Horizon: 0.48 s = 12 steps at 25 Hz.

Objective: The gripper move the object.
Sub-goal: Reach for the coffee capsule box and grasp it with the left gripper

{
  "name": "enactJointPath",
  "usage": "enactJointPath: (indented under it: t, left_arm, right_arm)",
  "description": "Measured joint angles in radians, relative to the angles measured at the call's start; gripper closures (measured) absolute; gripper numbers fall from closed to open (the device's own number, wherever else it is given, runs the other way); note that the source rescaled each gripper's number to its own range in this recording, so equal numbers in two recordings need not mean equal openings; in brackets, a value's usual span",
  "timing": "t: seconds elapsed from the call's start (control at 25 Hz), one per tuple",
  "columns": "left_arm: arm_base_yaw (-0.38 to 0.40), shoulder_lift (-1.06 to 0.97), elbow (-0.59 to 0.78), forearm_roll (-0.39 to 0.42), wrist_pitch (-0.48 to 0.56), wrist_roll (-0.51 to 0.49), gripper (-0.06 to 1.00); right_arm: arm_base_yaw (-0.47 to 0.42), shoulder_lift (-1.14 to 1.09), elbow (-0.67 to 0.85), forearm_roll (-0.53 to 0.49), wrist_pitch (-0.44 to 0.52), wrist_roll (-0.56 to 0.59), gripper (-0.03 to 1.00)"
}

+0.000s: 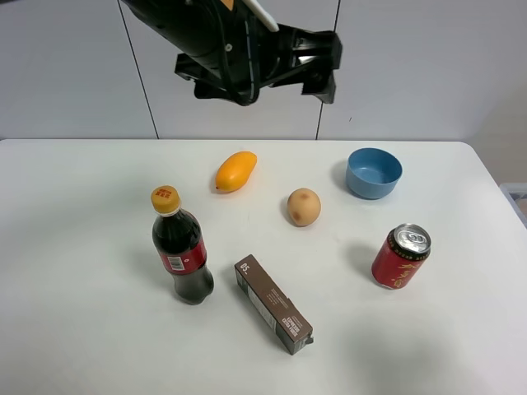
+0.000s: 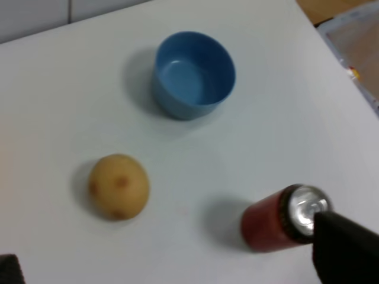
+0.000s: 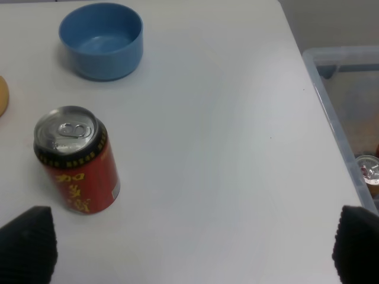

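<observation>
The dark-brown carton (image 1: pixel 273 304) lies flat on the white table (image 1: pixel 82 247) near the front middle, at a slant, with its paler side panel showing. It is in neither wrist view. My left gripper (image 1: pixel 324 64) hangs high over the back of the table, far from the carton. In the left wrist view its fingertips (image 2: pixel 346 251) sit wide apart at the frame's edges, so the left gripper (image 2: pixel 177 260) is open and empty. My right gripper (image 3: pixel 192 245) is out of the exterior view. It is open and empty above the table's right part, near the red can.
A cola bottle (image 1: pixel 181 247) stands left of the carton. A yellow-orange fruit (image 1: pixel 235 171), a potato (image 1: pixel 303 206), a blue bowl (image 1: pixel 374 173) and a red can (image 1: pixel 401 257) stand behind and right. A clear bin (image 3: pixel 346 118) sits off the table's right edge.
</observation>
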Motion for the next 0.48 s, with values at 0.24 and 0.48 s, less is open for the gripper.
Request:
enactJointPath:
  t: [0.24, 0.48]
  left_arm:
    - [-0.041, 0.024, 0.044, -0.145, -0.141, -0.127, 0.0]
    - [-0.041, 0.062, 0.058, -0.148, -0.16, -0.23, 0.0]
  right_arm:
    - [0.0, 0.0, 0.0, 0.001, 0.0, 0.0, -0.03]
    - [0.0, 0.0, 0.0, 0.001, 0.0, 0.0, -0.03]
